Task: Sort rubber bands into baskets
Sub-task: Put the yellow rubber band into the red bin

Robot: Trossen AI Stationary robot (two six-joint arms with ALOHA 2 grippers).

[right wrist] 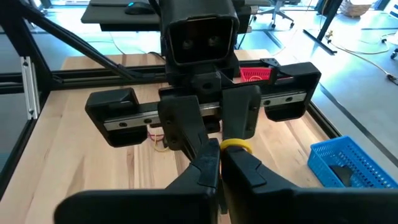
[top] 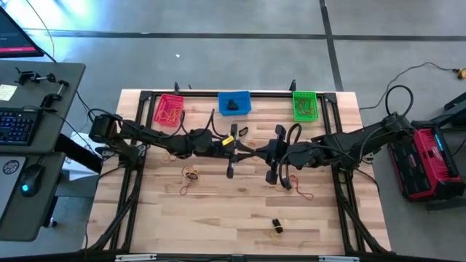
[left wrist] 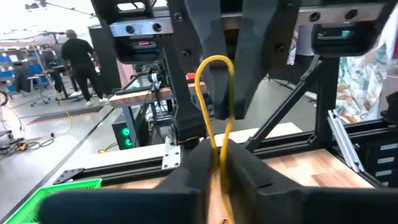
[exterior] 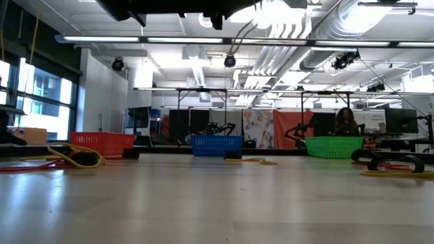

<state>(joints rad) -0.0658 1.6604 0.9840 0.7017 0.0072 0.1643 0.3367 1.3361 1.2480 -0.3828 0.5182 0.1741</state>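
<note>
Grippers met above the wooden desk (top: 218,211): only the left gripper (left wrist: 217,163) pinched one yellow rubber band (left wrist: 213,99). Loose bands (top: 191,174) lay on the planks before three baskets (top: 234,102); workbenches filled the room.

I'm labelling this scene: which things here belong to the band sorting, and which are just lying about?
Job: red basket, blue basket, green basket, yellow rubber band pinched by left gripper, loose bands.
Just there: keyboard, mouse.
</note>
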